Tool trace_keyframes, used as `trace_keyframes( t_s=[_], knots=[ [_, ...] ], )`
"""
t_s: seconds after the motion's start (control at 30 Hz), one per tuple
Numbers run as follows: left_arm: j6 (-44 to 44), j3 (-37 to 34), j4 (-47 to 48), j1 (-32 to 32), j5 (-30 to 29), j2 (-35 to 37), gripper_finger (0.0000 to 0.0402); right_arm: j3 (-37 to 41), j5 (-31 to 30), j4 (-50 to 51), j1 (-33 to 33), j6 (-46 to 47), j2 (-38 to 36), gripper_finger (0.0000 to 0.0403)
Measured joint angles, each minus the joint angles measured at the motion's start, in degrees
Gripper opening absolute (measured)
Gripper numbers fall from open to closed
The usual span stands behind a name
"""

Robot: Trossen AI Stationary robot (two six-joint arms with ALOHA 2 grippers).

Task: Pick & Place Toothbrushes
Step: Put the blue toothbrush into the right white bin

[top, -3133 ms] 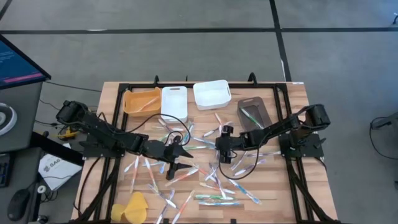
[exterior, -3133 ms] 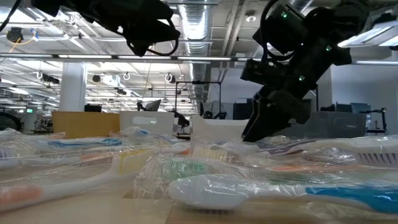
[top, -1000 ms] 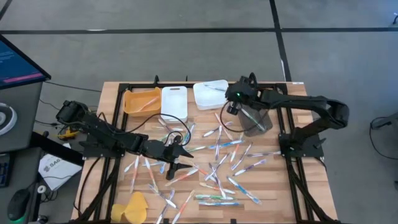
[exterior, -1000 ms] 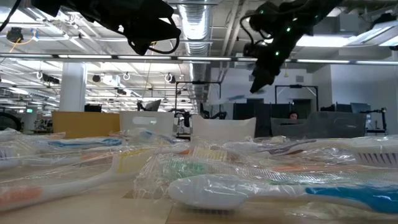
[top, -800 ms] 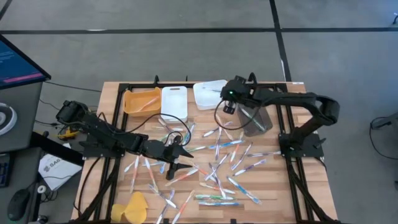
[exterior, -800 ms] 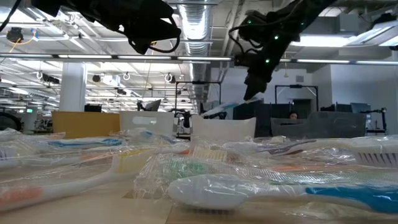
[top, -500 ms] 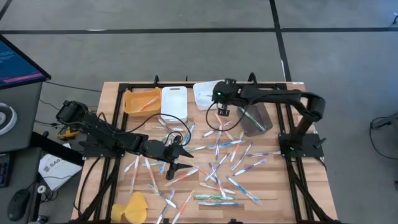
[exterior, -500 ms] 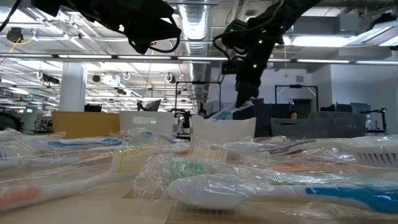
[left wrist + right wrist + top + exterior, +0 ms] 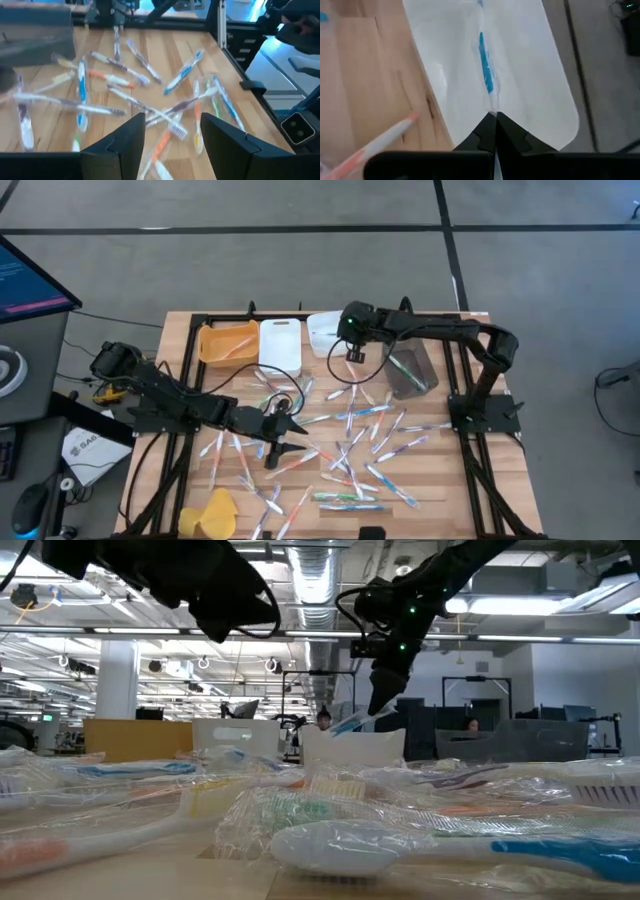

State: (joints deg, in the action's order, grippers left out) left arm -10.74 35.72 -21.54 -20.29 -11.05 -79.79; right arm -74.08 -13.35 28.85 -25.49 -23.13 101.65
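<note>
The right arm reaches far across toward the back, its dark two-finger right pincer (image 9: 492,120) pointing down with fingers pressed together on a blue-handled toothbrush (image 9: 485,67). The left arm stretches low and forward, its dark left pincer (image 9: 172,132) spread apart.

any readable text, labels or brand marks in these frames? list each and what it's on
None can be read.
Monitor beside the table: lines of text, too small to read.
White sheet on the floor beside the left arm's base: dark print, too blurred to read.
Toothbrushes and their wrappers: no print visible.
White bin: no label visible.
</note>
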Motion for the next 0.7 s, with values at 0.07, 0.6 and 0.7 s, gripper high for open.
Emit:
trace_keyframes(
  t_s=[0.07, 0.6, 0.7],
  knots=[
    [-0.49, -0.80, -0.57, 0.00, -0.02, 0.00, 0.0186, 0.00, 1.66, -0.46, -0.61, 0.09, 0.00, 0.0000],
    [-0.66, -1.06, -1.88, 0.00, -0.02, 0.00, 0.0186, 0.00, 4.55, -1.47, -2.93, 2.53, 0.00, 0.0000],
    [-0.60, -1.06, -2.03, 0.00, -0.02, 0.00, 0.0186, 0.00, 4.55, -1.45, -3.65, 3.13, 0.00, 0.0000]
  ],
)
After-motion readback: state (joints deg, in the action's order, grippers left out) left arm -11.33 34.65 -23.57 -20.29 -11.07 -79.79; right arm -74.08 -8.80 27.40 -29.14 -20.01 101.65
